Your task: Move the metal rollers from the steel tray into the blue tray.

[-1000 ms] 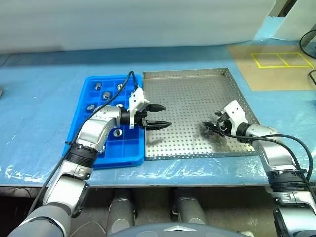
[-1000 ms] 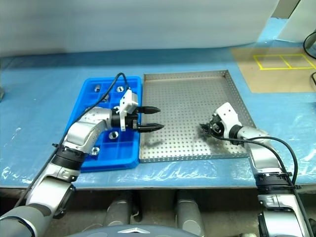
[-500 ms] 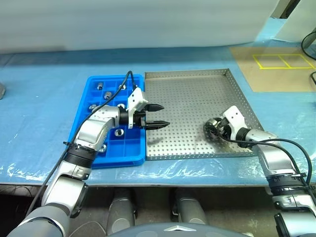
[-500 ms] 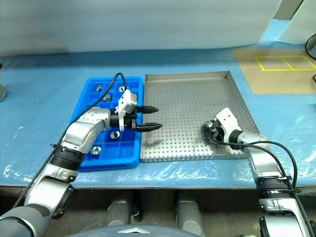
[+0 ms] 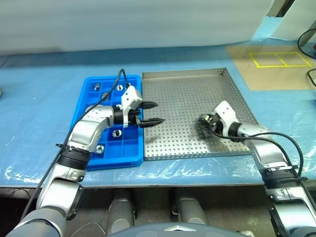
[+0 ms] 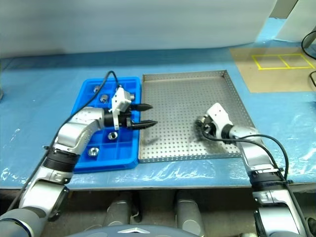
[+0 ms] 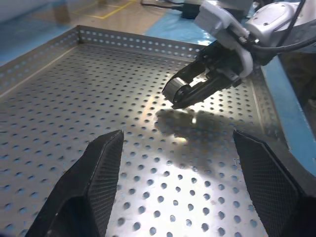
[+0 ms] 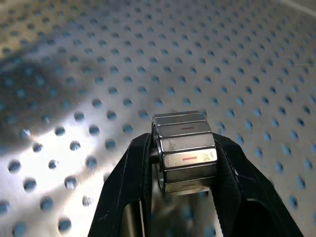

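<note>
Metal roller (image 8: 185,150) clamped in our right gripper (image 5: 203,120) above steel tray (image 5: 187,81), left gripper (image 5: 152,113) spread empty beside blue tray (image 5: 90,89)

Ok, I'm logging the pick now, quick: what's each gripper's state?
Left gripper: open, empty, over the steel tray.
Right gripper: shut on a metal roller.

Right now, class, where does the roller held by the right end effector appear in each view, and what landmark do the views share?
Left eye: right of centre, roller over the steel tray.
Right eye: right of centre.
Left wrist: upper centre.
Right wrist: centre, clamped between black fingers.
Shared landmark: the tray's dotted floor.
</note>
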